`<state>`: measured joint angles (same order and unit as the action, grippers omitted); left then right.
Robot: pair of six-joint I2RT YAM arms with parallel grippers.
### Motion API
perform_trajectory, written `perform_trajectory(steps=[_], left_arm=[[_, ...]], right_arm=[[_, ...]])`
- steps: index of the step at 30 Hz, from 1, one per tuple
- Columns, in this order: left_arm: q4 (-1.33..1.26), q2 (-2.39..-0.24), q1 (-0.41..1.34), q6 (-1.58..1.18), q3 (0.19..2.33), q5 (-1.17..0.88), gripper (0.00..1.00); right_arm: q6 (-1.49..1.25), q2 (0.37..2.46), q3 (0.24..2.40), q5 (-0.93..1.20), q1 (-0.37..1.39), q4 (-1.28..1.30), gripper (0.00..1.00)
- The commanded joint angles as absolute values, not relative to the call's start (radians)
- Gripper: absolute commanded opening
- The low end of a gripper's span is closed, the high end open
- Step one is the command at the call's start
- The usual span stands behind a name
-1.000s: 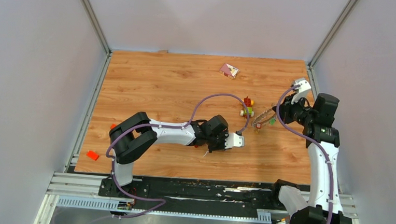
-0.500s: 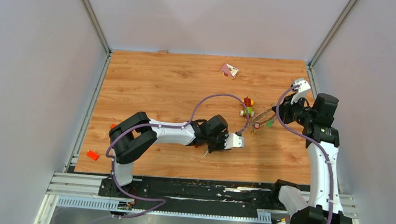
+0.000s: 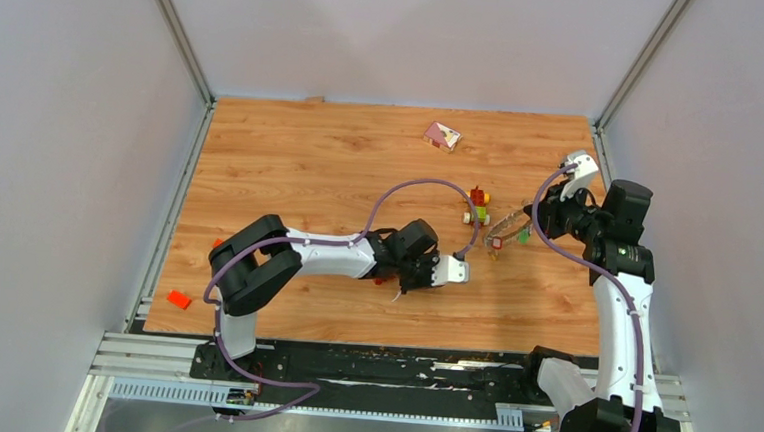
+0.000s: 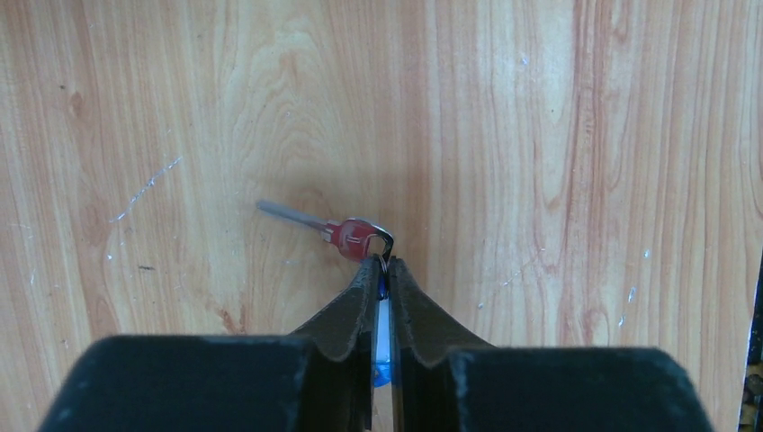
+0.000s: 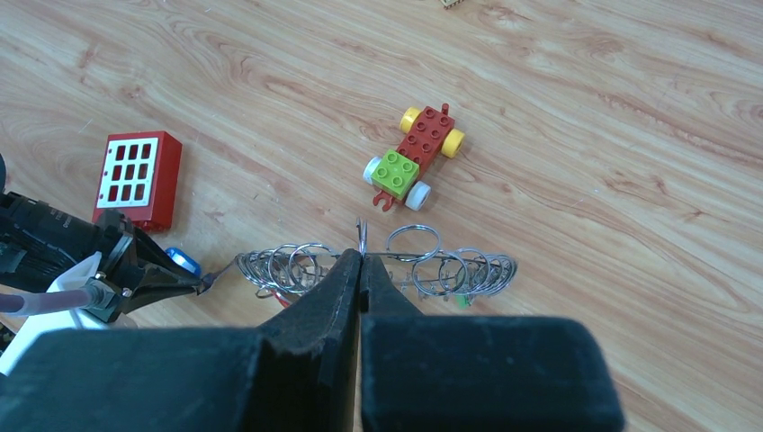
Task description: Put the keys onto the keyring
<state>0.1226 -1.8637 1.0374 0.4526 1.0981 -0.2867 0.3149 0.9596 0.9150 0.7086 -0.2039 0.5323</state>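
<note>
From above, the left arm (image 3: pixel 325 256) reaches to the middle of the table (image 3: pixel 291 170). The keyring (image 3: pixel 508 227) hangs at the tip of the right arm (image 3: pixel 619 291), just beside a toy car (image 3: pixel 477 207). From the left wrist, the left gripper (image 4: pixel 383 263) points down at the wood. Its fingers (image 4: pixel 355 306) are almost pressed together and something blue shows (image 4: pixel 382 364) between them. A red key (image 4: pixel 346 236) sits just past the fingertips. Its thin wire loop touches the tips and its metal end points away to the left. I cannot tell if the loop is pinched. From the right wrist, the right gripper (image 5: pixel 361 261) has its fingers squeezed tight on the top edge of the keyring, near the middle. The keyring sticks out on both sides of the fingers. The left gripper pokes in from the left, with its tips near the keyring's left end. I cannot tell if they touch. The toy car is just past the keyring. A red brick (image 5: pixel 137 178) lies well apart on the left.
</note>
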Motion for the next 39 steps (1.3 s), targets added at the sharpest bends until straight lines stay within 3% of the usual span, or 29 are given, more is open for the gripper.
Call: perform_trajectory(steps=[1,6,13,19,28,39], left_arm=[[0.148,-1.816,1.027,0.463,1.088,-0.322,0.11],[0.155,-1.785,1.013,0.466,1.088,-0.361,0.0],[0.157,-1.769,1.006,0.474,1.084,-0.392,0.0],[0.156,-1.78,1.002,0.476,1.077,-0.388,0.17],[0.164,-1.808,1.002,0.484,1.088,-0.381,0.22],[0.213,-1.765,1.002,0.589,1.047,-0.459,0.4]], right_arm=[[0.305,0.946,0.922,0.739,-0.198,0.462,0.0],[0.305,0.948,0.921,0.741,-0.197,0.459,0.0],[0.302,0.948,0.915,0.742,-0.195,0.454,0.0],[0.302,0.949,0.915,0.74,-0.192,0.454,0.0],[0.303,0.947,0.912,0.737,-0.188,0.454,0.0],[0.302,0.951,0.907,0.742,-0.188,0.451,0.0]])
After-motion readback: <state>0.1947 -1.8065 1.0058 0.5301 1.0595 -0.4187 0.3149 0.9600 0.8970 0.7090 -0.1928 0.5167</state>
